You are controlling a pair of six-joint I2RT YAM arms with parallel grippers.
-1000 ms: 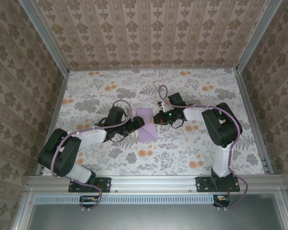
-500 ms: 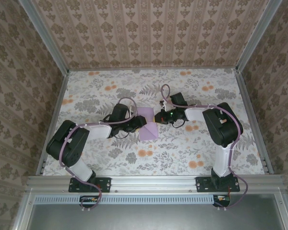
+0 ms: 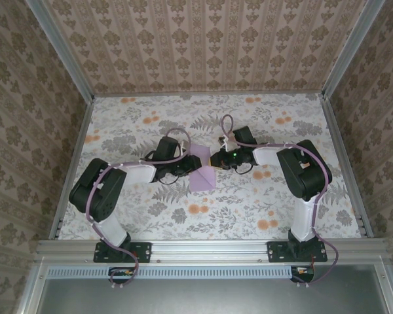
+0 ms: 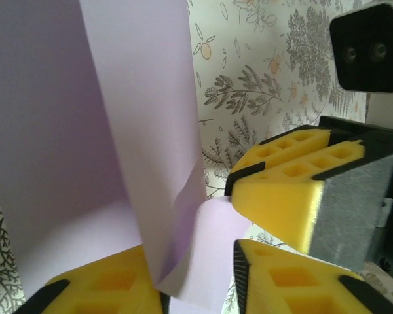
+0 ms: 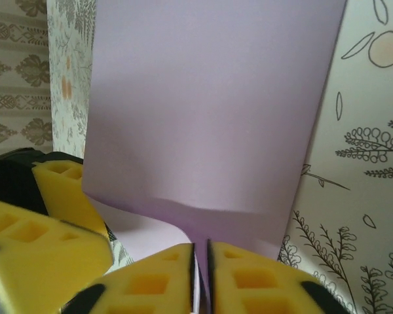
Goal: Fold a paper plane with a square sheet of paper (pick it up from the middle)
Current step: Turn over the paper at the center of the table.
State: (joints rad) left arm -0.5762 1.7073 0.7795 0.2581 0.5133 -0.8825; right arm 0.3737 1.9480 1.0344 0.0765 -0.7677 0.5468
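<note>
The lilac square sheet of paper [image 3: 202, 171] sits mid-table between both grippers, bent upward along a soft fold. My right gripper [image 3: 214, 161] is at its right edge. In the right wrist view its yellow pads [image 5: 157, 281] are nearly together, pinching the paper [image 5: 209, 118] in a thin slit at the gripper [image 5: 201, 252]. My left gripper [image 3: 187, 167] meets the sheet from the left. In the left wrist view a curled flap of paper [image 4: 213, 252] lies in the gap of the gripper [image 4: 198, 278]; one pad touches it and the other stands apart. The right gripper's pad [image 4: 281, 183] sits close ahead.
The table wears a floral cloth [image 3: 249, 209], bounded by patterned walls and metal rails [image 3: 209, 247] at the near edge. Both arms' fingertips are almost touching over the sheet. Cables [image 3: 226, 124] loop above each wrist.
The left arm has swung in toward the paper and its jaws have narrowed around the sheet's left edge. The right gripper has hardly moved, and the paper's shape has shifted slightly.
</note>
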